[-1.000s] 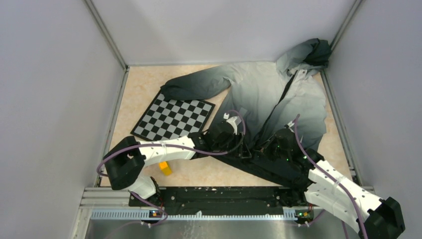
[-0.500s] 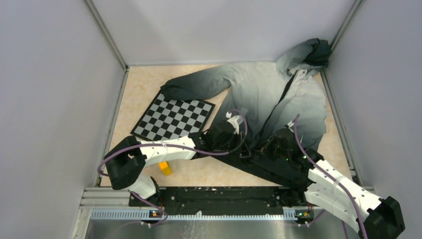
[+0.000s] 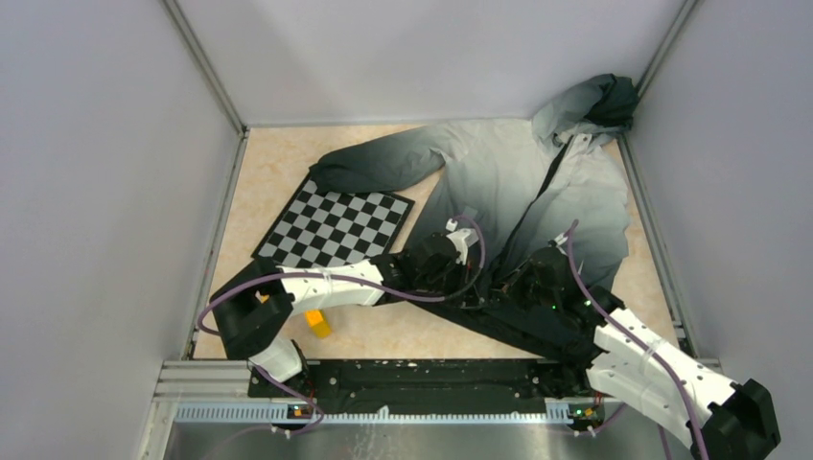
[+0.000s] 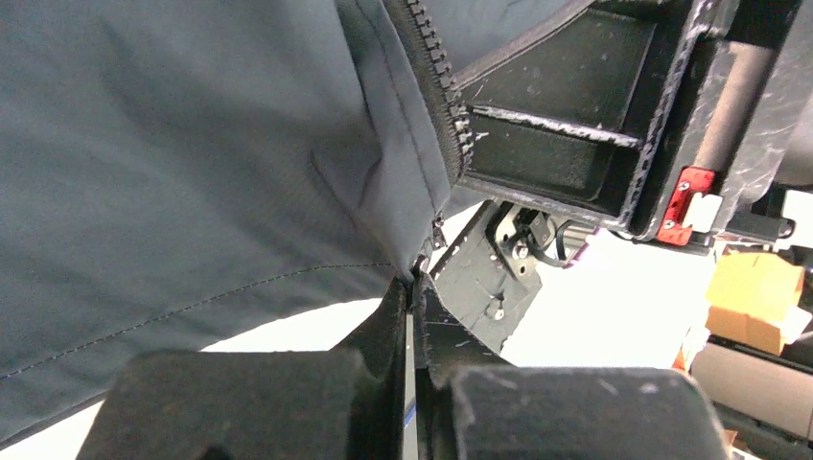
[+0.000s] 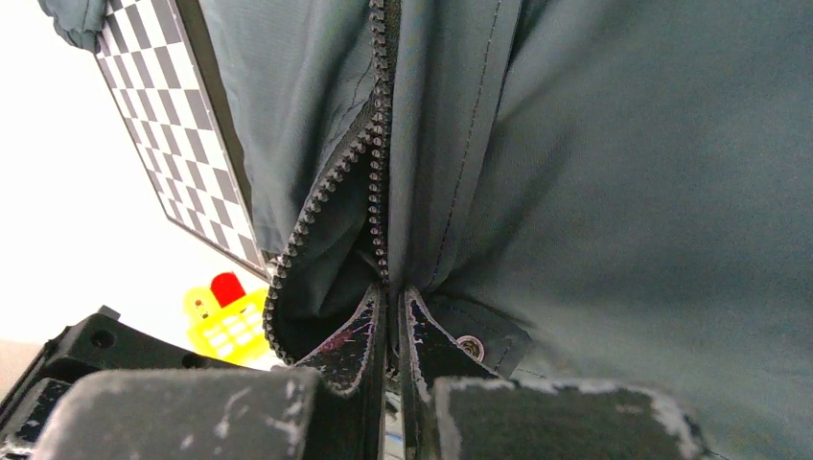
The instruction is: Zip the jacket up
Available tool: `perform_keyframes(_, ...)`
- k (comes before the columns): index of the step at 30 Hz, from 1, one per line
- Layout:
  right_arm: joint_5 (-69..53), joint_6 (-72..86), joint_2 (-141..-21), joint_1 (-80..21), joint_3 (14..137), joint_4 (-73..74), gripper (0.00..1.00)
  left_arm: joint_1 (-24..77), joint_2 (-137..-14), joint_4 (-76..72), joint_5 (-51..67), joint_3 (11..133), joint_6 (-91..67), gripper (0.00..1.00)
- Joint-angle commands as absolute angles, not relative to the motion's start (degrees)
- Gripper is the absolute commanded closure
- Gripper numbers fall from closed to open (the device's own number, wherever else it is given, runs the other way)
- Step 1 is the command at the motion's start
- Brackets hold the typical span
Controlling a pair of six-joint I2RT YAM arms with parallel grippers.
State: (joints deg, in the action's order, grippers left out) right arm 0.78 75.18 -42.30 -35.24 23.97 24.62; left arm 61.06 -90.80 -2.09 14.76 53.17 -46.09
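**Jacket** (image 3: 537,192): large hooded garment of smooth, finely woven cloth, pale grey at hood and shoulders and shading to black at the hem. It lies spread across the right half of the top view, hood in the upper right corner and one sleeve reaching left. Straight stitch lines run along the seams, and a round metal snap (image 5: 470,346) sits near the hem.

**Zipper** (image 5: 376,144): dark, coarse moulded teeth. In the right wrist view two rows lie side by side at the top of the frame and part lower down.

**Left gripper** (image 4: 412,287): black, scuffed fingers pressed together, pinching the jacket's lower edge just beside the foot of the zipper. The cloth hangs above it, filling the upper left of the frame.

**Right gripper** (image 5: 391,299): worn black fingers closed to a thin slit, nipping the jacket where the tooth rows end. The fabric fans out above.

In the top view both grippers meet at the dark hem, centre right, close to each other.

**Checkerboard** (image 3: 336,228): flat, black-and-white squares, left of the jacket.

**Yellow block** (image 3: 317,323): small, near the left arm.

**Table** (image 3: 278,172): beige, mottled surface.
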Motion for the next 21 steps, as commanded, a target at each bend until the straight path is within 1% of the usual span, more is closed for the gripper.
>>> perform_keyframes(1, 0.9, 77.9, -40.8, -35.6, 24.6, 19.6, 1.00, 61.8, -90.7, -1.7, 18.6, 53.7, -41.3, 1.00)
perform_keyframes(6, 0.3, 83.5, -39.9, -35.5, 23.1, 16.0, 1.00, 62.5, -90.4, -1.6, 20.0, 52.7, -39.7, 1.00)
perform_keyframes(10, 0.7, 85.1, -40.2, -35.0, 23.0, 14.8, 1.00, 63.1, -91.6, -0.4, 21.9, 53.8, -38.4, 1.00)
perform_keyframes(18, -2.1, 88.3, -34.7, -29.2, 20.9, 13.9, 1.00, 63.3, -89.9, 1.6, 22.2, 51.1, -36.9, 1.00)
perform_keyframes(21, -3.6, 89.8, -34.4, -27.9, 20.2, 12.5, 1.00, 63.3, -90.4, 1.7, 23.4, 50.1, -37.0, 1.00)
